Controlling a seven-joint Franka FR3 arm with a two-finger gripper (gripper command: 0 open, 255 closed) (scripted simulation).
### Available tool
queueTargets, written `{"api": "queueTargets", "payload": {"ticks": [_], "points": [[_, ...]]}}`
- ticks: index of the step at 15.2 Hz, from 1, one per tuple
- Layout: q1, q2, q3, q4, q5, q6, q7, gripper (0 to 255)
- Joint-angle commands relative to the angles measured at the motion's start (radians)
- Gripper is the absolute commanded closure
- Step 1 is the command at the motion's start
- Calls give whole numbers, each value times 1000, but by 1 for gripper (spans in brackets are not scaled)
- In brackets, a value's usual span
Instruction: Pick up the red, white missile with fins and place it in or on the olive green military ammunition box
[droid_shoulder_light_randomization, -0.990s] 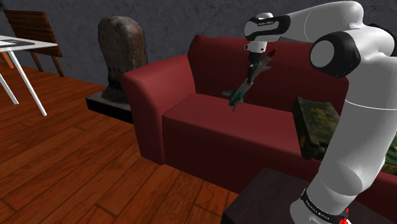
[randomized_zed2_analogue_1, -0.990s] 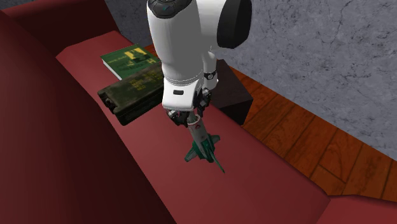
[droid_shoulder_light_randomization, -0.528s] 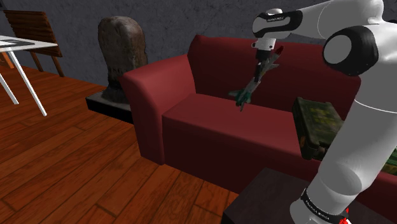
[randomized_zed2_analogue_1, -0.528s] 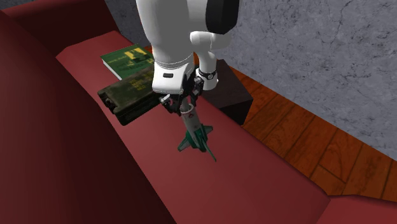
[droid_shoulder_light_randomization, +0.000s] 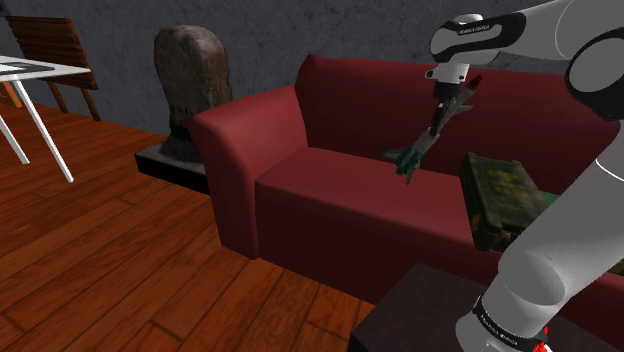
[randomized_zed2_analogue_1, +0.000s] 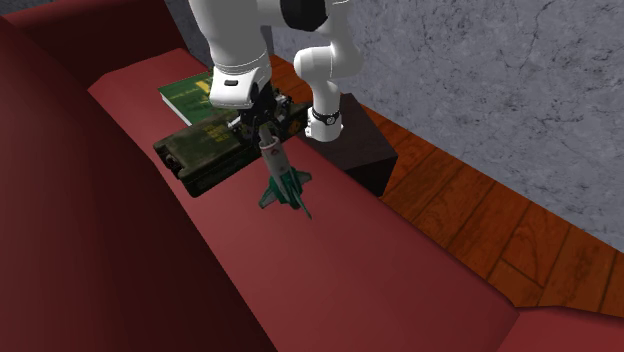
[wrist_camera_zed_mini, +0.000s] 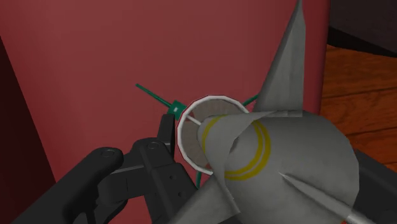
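Above the seat of the dark red sofa (droid_shoulder_light_randomization: 330, 195), the black two-finger pincer (droid_shoulder_light_randomization: 445, 102) clasps the grey, green-finned missile (randomized_zed2_analogue_1: 280, 180) around the middle of its body. The missile hangs slanted, clear of the cushion. Just beside it the olive green ammunition box (droid_shoulder_light_randomization: 497, 188) lies on the seat, next to a green book (randomized_zed2_analogue_1: 200, 92).

One missile (randomized_zed2_analogue_1: 278, 175), one ammunition box (randomized_zed2_analogue_1: 200, 150), one book (randomized_zed2_analogue_1: 198, 92), one sofa (droid_shoulder_light_randomization: 330, 190), perhaps one bust (droid_shoulder_light_randomization: 192, 85)
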Motion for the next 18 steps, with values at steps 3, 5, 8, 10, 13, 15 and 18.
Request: {"api": "queueTargets", "payload": {"ticks": [3, 5, 8, 10, 13, 15, 18], "points": [[-34, -115, -24, -109, -58, 5, -39, 255], [-53, -163, -38, -150, -85, 3, -63, 255], [-85, -230, -62, -203, -127, -4, -102, 255], [-108, -271, -79, -232, -155, -10, -130, 255], [-143, -327, -108, -267, -196, -22, -177, 255], [-166, -360, -129, -285, -224, -30, -211, 255], [-201, -403, -164, -303, -266, -44, -265, 255]]}}
